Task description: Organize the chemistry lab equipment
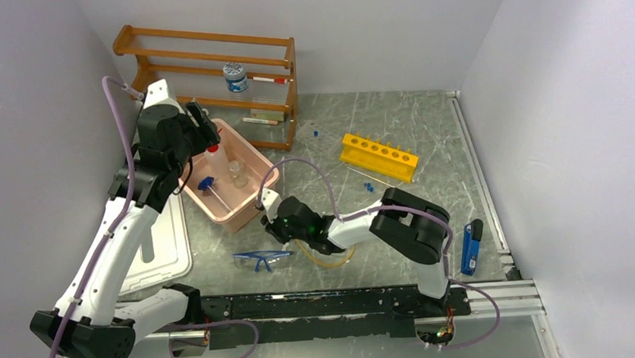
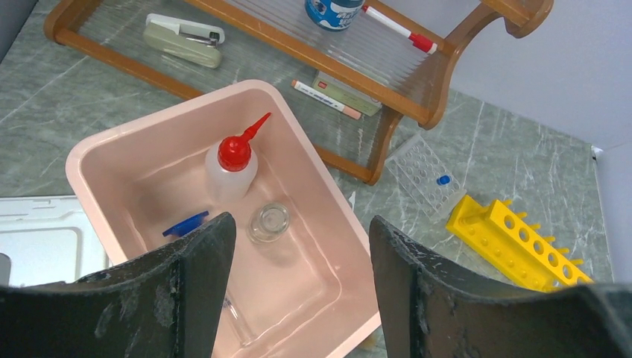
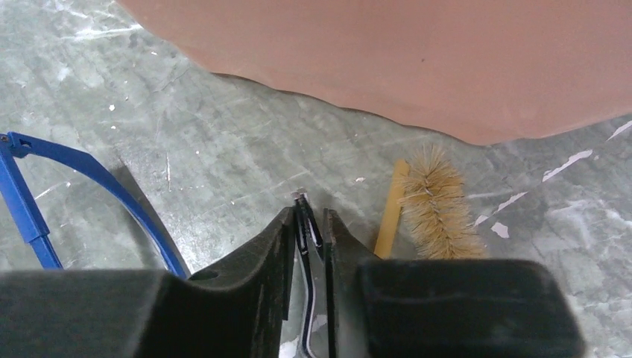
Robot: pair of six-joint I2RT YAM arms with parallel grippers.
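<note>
Done: squeeze bottle (image 2: 231,168), glassware (image 2: 268,222) are resting in pink bin (image 2: 97,149).
Pending: goggles (image 1: 263,261) are lying outside it.
Left end effector (image 2: 298,224): hovering released above it.
Right end effector (image 3: 308,216): clenching thin metal piece (image 3: 304,231) beside it.

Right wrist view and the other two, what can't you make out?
Right wrist: thin dark wire inside the right gripper; its fingers hide the lower end, pinch unclear.
Right wrist: goggles cut off by the left edge.
Left wrist: blue item in the pink bin, partly behind a finger of the left gripper.
Top: blue bits near the yellow rack, too small to identify.
</note>
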